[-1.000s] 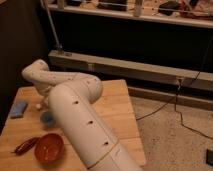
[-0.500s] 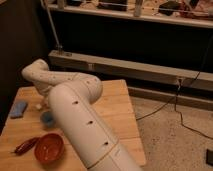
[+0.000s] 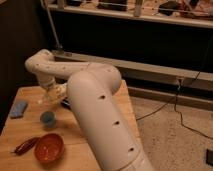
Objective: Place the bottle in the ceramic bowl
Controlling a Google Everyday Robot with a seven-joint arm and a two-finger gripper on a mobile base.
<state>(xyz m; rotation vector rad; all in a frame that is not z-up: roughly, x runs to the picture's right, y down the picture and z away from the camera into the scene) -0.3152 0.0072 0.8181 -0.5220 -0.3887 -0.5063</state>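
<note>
The reddish-orange ceramic bowl (image 3: 49, 148) sits on the wooden table (image 3: 20, 131) at the front left, empty. My white arm bends over the table from the lower right. Its gripper (image 3: 52, 93) is at the back of the table, above and behind the blue cup. A whitish, partly clear shape at the gripper's end looks like the bottle (image 3: 46, 98). I cannot tell whether it is gripped or lying on the wood. The gripper is well behind the bowl.
A small light-blue cup (image 3: 47, 118) stands between the gripper and the bowl. A blue sponge (image 3: 19, 108) lies at the left edge. A dark red object (image 3: 25, 146) lies left of the bowl. A dark box (image 3: 66, 103) peeks out beside my arm. Cables cross the floor on the right.
</note>
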